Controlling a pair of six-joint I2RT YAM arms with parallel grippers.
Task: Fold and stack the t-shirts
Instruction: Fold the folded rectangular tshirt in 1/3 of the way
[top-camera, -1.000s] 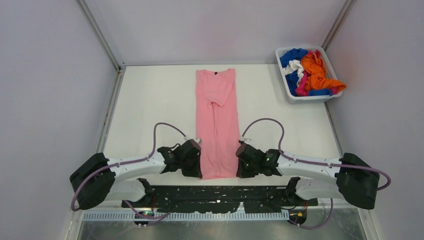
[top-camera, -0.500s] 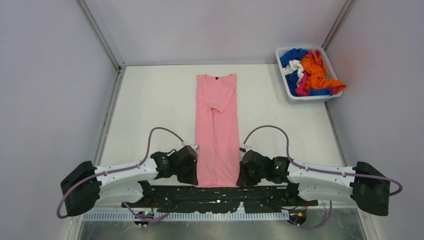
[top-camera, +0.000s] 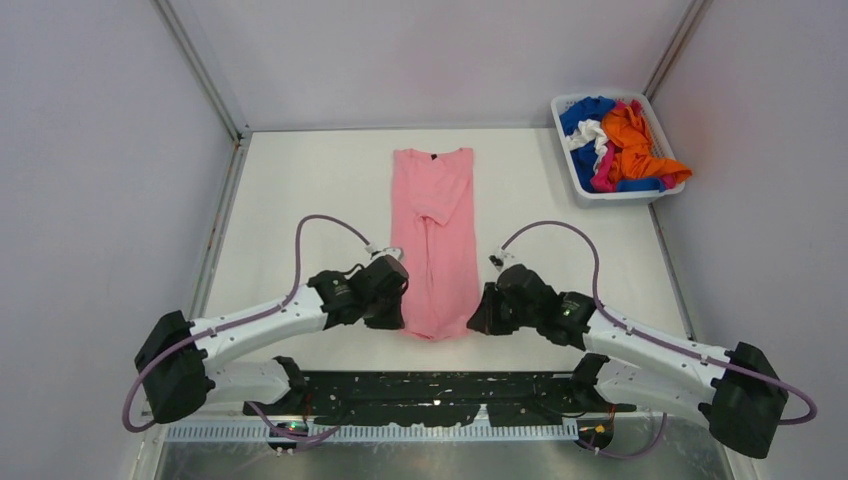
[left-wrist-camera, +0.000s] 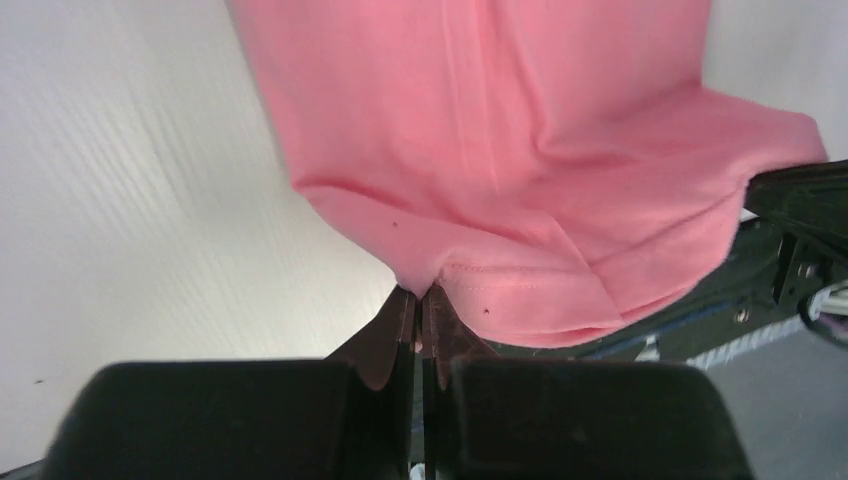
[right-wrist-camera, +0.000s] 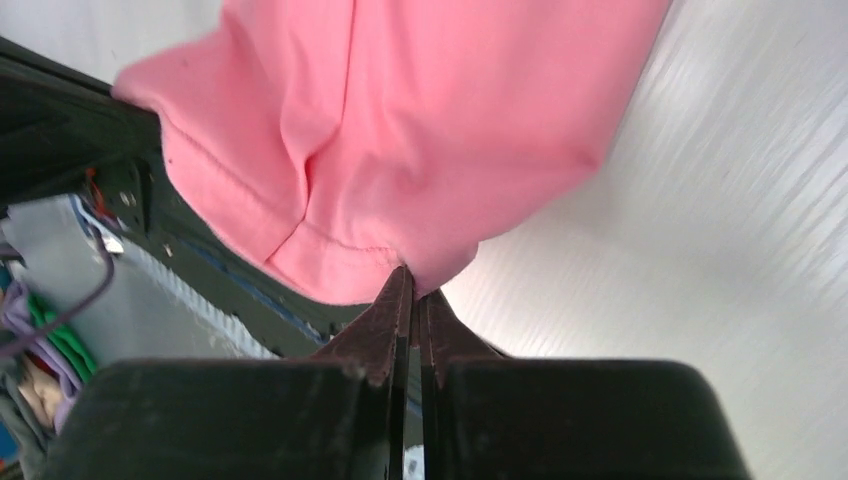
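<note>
A light pink t-shirt (top-camera: 435, 235) lies folded into a long narrow strip down the middle of the table, its dark neck label at the far end. My left gripper (top-camera: 400, 312) is shut on the shirt's near left hem corner (left-wrist-camera: 470, 285). My right gripper (top-camera: 472, 322) is shut on the near right hem corner (right-wrist-camera: 380, 255). Both corners are raised off the table, and the hem (top-camera: 436, 328) sags between them. Orange, royal blue, white and hot pink t-shirts (top-camera: 620, 140) are piled in the basket.
A white slotted plastic basket (top-camera: 588, 187) sits at the far right corner of the white table (top-camera: 300, 200). The black arm mounting plate (top-camera: 440, 395) runs along the near edge. Grey walls close in the left, right and back.
Both grippers have lifted the near hem and carried it away from the front edge toward the far end. The strip now looks shorter, and both arms reach further forward.
</note>
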